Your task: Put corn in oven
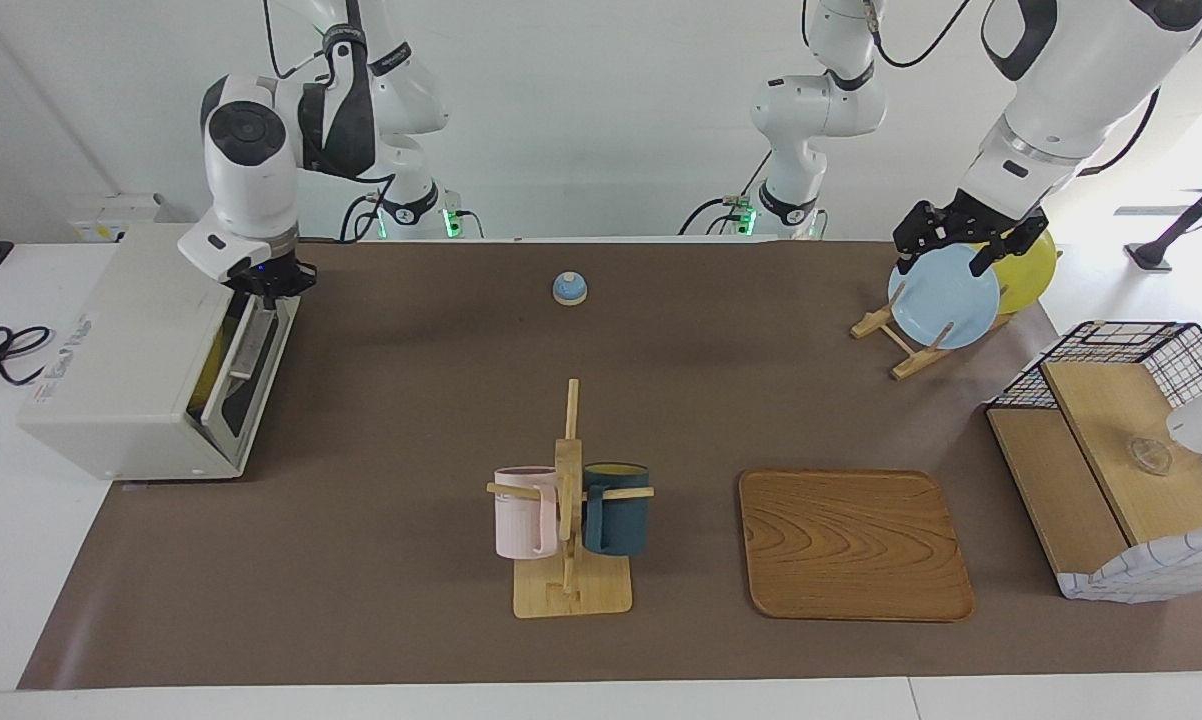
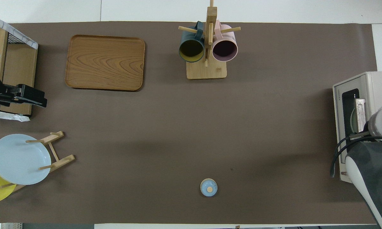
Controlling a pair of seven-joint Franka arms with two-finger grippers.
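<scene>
Right gripper (image 1: 266, 283): fingertips together, at the top edge of the oven door, apparently pressing it toward the oven body; whether clamped on the handle or merely pushing, cannot tell.
Oven door (image 1: 244, 370): nearly upright, tilted a little outward, with a narrow gap remaining at the top; judged as the closing step, almost done.
Corn (image 1: 209, 365): inside the oven, only a sliver of yellow showing through the gap beside the door; lying on a greenish plate (image 2: 353, 119) glimpsed through the glass from overhead.
Oven (image 1: 131, 350): cream-white box at the right arm's end of the table, front turned toward the table's middle so the arm can reach the door from above.
Task progress: corn already placed, by the look of it; only the final shutting of the door left.
Left gripper (image 1: 946, 240): fingers apart, hanging high near the blue plate (image 1: 943, 297) on the wooden plate rack (image 1: 886, 330) at the left arm's end of the table; waiting, holding nothing.
Blue knob lid (image 1: 570, 288): alone on the mat, close to the robots, clear of both arms.
Mug stand (image 1: 569, 520): pink and dark mugs hung on pegs, farther from the robots than the lid, untouched.
Wooden tray (image 1: 854, 545): flat beside the mug stand, toward the left arm's end.
</scene>
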